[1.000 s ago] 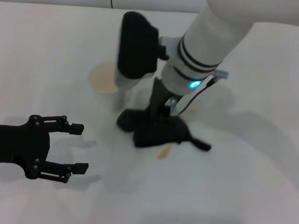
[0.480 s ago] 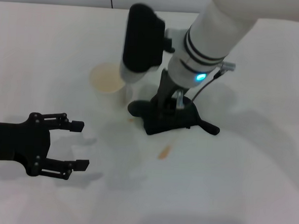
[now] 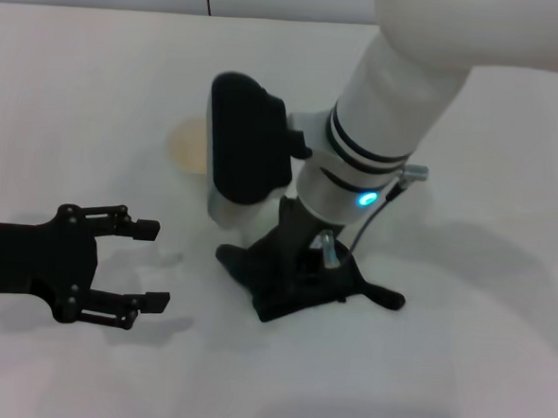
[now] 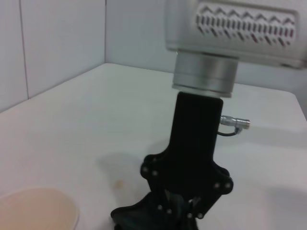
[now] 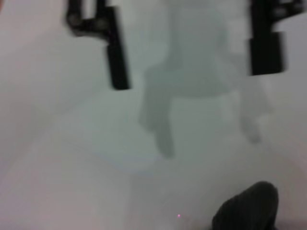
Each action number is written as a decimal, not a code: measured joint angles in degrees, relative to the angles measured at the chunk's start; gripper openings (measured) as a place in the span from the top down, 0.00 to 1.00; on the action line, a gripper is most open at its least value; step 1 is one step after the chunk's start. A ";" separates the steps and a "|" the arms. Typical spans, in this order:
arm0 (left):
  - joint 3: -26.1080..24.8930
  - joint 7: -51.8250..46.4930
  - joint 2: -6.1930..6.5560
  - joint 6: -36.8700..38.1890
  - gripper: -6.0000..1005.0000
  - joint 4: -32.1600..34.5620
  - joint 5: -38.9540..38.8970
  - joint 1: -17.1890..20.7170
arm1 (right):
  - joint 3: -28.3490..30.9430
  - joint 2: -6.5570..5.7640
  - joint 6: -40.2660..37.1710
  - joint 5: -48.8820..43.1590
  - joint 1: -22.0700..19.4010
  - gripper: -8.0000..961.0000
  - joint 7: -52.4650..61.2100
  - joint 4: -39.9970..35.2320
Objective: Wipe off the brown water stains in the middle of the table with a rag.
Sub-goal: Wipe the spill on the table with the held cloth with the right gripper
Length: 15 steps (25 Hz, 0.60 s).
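Head view: rag (image 3: 303,284) under right hand (image 3: 299,272), on table (image 3: 460,353).

A bare lab-like test space: plain white table (image 3: 98,75), blank pale panelled walls (image 4: 57,33)

Bare table (image 3: 477,373) from 3 to 6 o'clock of the rag (image 3: 298,284). Paper cup (image 3: 190,147) stands at 11 o'clock, partly behind the right arm. Left gripper (image 3: 148,264), fingers spread, blocks 9 o'clock.

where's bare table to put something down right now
Bare table lies beyond the rag's tail on the robot's right, and along the far edge behind the cup. Crowded: the middle, where the right gripper presses the rag, and near the open left gripper.
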 joint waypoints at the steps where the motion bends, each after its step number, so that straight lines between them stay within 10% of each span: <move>1: 0.00 0.00 -0.03 0.02 0.13 0.00 0.00 -0.04 | -0.18 -0.01 0.02 -0.10 -0.04 0.93 -0.05 0.16; 15: 0.00 -0.22 -0.71 0.23 0.13 0.01 0.00 0.22 | 12.10 -0.06 6.33 -17.67 -3.41 0.93 -0.13 6.34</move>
